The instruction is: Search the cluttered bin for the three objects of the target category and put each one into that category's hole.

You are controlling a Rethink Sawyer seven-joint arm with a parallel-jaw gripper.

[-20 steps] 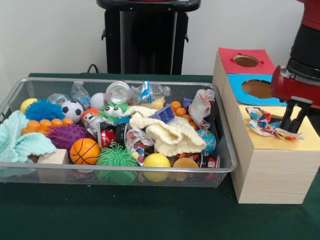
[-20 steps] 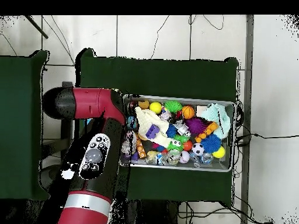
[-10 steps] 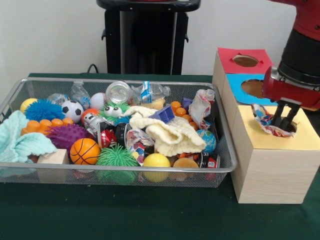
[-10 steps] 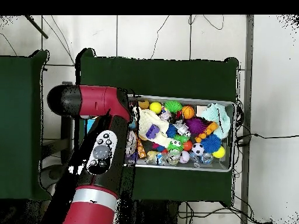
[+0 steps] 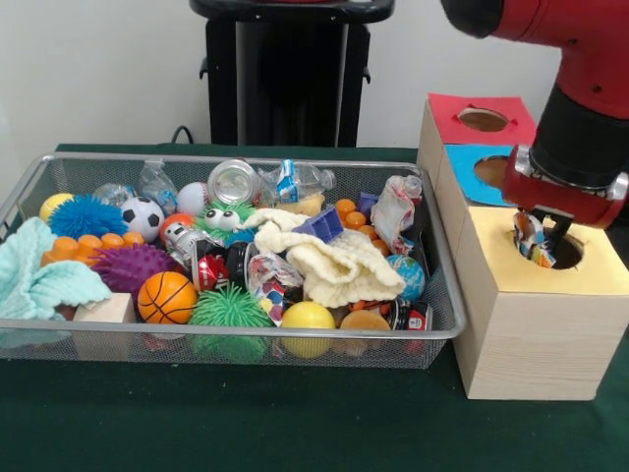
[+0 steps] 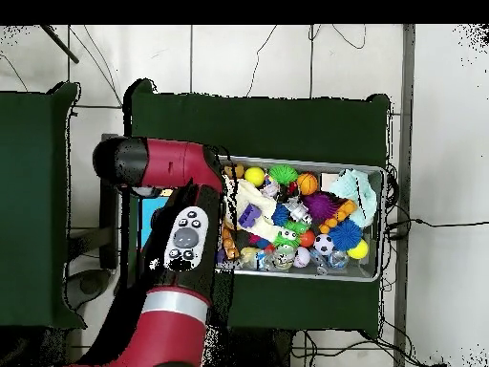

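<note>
My gripper point(image 5: 541, 246) is down at the round hole point(image 5: 568, 252) in the yellow-topped wooden box point(image 5: 491, 275), right of the bin. A crumpled, colourful wrapper point(image 5: 526, 234) is bunched against the gripper at the hole's left rim, partly sunk into the hole. The wire bin point(image 5: 246, 332) holds more crumpled wrappers point(image 5: 396, 208) point(image 5: 273, 280) among balls, cloths and cans. In the overhead view the red arm point(image 6: 186, 239) covers the boxes and hides the gripper, beside the bin point(image 6: 374, 174).
Behind the yellow box are a blue-topped box point(image 5: 462, 177) and a red-topped box point(image 5: 452, 108), each with a hole. A cream cloth point(image 5: 334, 261) and a mint cloth point(image 5: 39, 280) lie over other bin items. Green cloth covers the table.
The gripper moved left across the yellow box top and down to the hole. The wrapper, which lay flat on the box top, has been pushed to the hole and partly into it.
</note>
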